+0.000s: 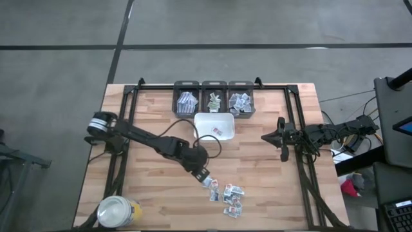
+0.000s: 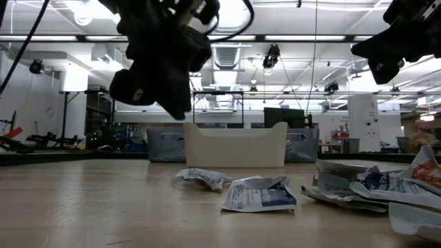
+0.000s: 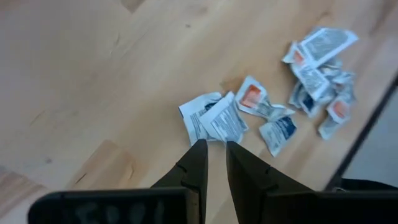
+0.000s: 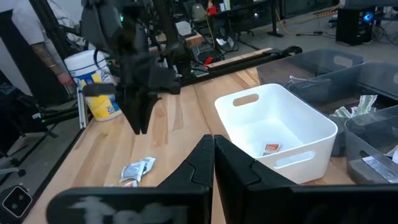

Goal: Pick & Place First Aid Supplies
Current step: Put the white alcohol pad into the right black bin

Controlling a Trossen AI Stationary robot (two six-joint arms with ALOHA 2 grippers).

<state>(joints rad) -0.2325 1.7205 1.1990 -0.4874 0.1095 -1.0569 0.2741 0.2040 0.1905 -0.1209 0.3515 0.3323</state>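
Observation:
Several small first aid packets (image 1: 228, 195) lie loose on the wooden table near its front edge, white with blue, grey or orange-red print (image 3: 214, 118). My left gripper (image 1: 203, 174) hangs slanting down just left of and above the nearest packets (image 2: 262, 194). Its fingers (image 3: 214, 146) stand a narrow gap apart with nothing between them. The white tray (image 1: 214, 117) stands behind, at mid-table, with one red-printed packet (image 4: 271, 149) on its floor. My right gripper (image 1: 264, 136) waits shut (image 4: 213, 140) at the right, held level above the table.
Three grey bins (image 1: 187, 87) holding sorted packets stand in a row at the far edge behind the tray. A yellow jar with a white lid (image 1: 118, 211) stands at the near left corner. A black frame (image 1: 129, 96) runs along the table's sides.

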